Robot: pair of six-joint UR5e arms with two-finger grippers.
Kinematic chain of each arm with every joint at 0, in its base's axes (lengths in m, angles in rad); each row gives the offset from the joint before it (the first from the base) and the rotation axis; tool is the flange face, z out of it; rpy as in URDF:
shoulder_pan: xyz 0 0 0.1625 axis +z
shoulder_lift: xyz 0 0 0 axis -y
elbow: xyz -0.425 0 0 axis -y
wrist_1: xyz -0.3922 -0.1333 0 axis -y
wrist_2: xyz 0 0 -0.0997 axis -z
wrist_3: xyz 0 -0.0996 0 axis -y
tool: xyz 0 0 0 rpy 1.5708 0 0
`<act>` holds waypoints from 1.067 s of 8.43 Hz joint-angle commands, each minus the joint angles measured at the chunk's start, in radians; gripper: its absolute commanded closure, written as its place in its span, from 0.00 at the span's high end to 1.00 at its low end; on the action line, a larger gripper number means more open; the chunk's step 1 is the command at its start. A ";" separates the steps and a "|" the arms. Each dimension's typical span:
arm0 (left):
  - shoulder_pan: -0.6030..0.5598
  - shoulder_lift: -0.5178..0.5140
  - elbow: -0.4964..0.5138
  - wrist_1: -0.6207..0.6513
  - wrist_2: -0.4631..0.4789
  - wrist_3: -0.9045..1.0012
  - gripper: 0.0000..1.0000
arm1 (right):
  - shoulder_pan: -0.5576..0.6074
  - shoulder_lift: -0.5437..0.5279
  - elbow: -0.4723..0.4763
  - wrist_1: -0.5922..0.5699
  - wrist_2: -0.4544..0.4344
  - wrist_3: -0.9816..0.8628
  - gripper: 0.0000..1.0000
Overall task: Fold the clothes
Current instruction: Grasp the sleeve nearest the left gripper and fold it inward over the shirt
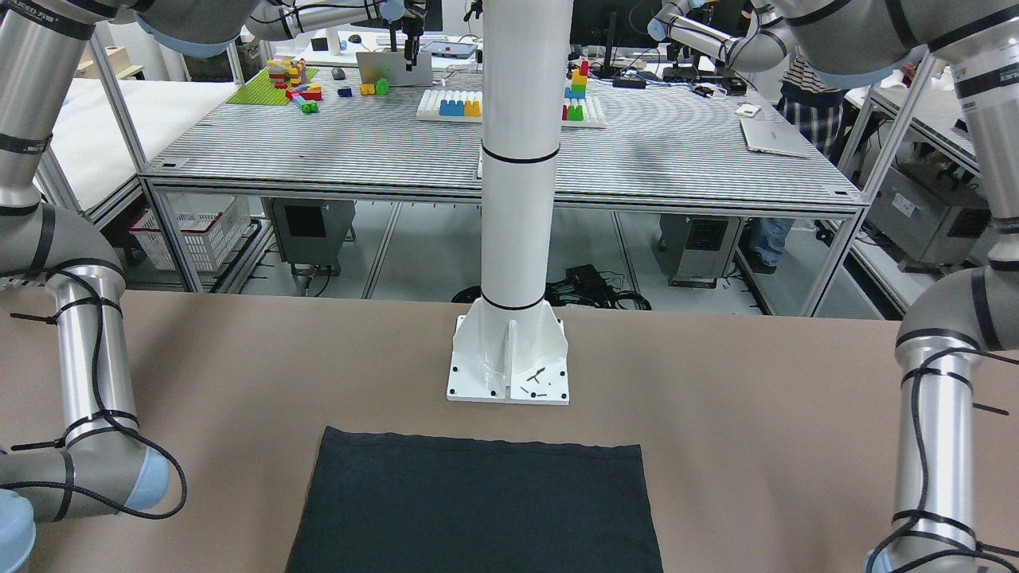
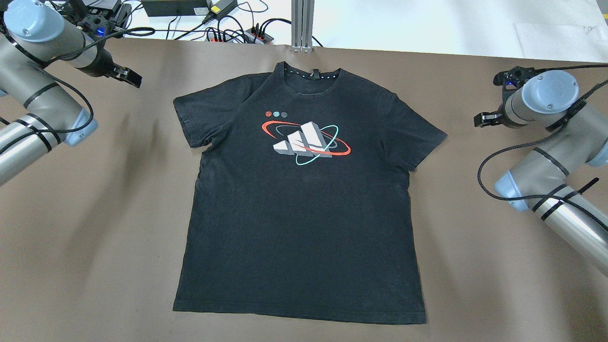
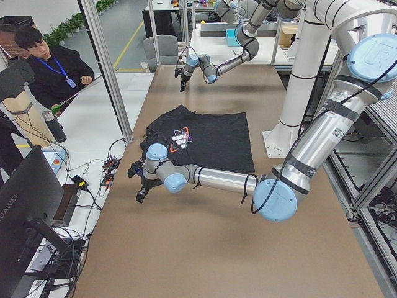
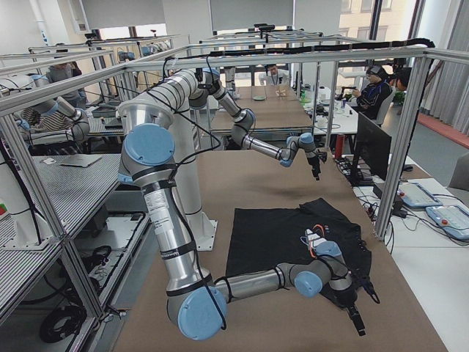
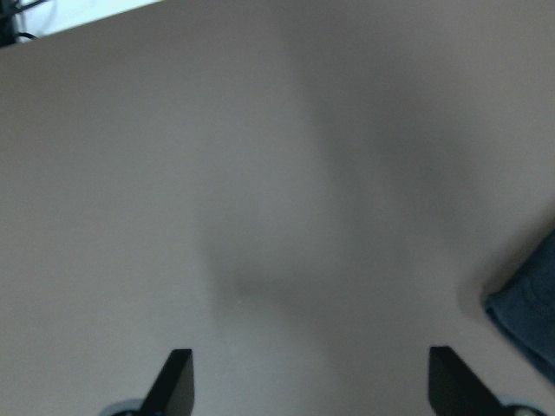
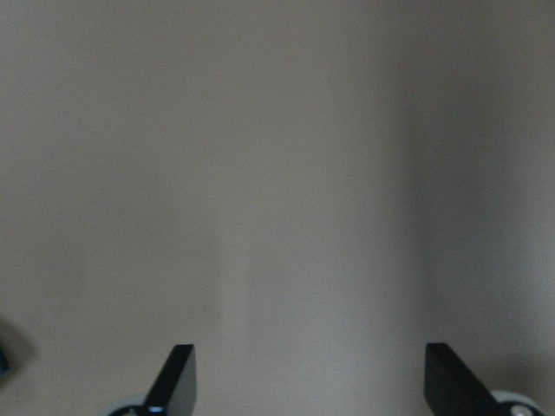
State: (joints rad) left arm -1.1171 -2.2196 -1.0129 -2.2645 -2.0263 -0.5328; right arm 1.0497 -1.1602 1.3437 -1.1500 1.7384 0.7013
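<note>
The clothes are one black T-shirt with a red, teal and white logo on the chest. It lies flat, front up, on the brown table, collar at the far edge. The front-facing view shows only its hemmed lower part. My left gripper hovers beyond the shirt's left sleeve, open and empty. In the left wrist view its fingertips stand wide apart, with a shirt corner at the right. My right gripper hovers off the right sleeve, open and empty, over bare table in the right wrist view.
A white post on a bolted base plate stands at the robot's side, just past the shirt's hem. Cables and a power strip lie beyond the far table edge. A seated person is beside the table's far side.
</note>
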 commanded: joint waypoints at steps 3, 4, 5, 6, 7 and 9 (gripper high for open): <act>0.106 -0.145 0.195 -0.104 -0.029 -0.174 0.95 | -0.030 0.014 -0.003 0.006 0.013 0.017 0.93; 0.108 -0.156 0.244 -0.157 -0.029 -0.174 0.94 | -0.030 0.014 -0.003 0.006 0.012 0.017 0.93; 0.114 -0.160 0.261 -0.159 -0.028 -0.174 0.94 | -0.033 0.013 -0.003 0.006 0.012 0.017 0.93; 0.122 -0.161 0.266 -0.161 -0.028 -0.174 0.90 | -0.037 0.013 -0.003 0.007 0.012 0.017 0.93; 0.122 -0.164 0.266 -0.161 -0.029 -0.174 0.74 | -0.039 0.013 -0.003 0.007 0.010 0.017 0.93; 0.122 -0.170 0.264 -0.161 -0.029 -0.176 0.34 | -0.039 0.013 -0.003 0.007 0.010 0.015 0.93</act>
State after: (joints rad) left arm -0.9969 -2.3833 -0.7498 -2.4241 -2.0551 -0.7071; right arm 1.0119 -1.1473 1.3407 -1.1435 1.7498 0.7172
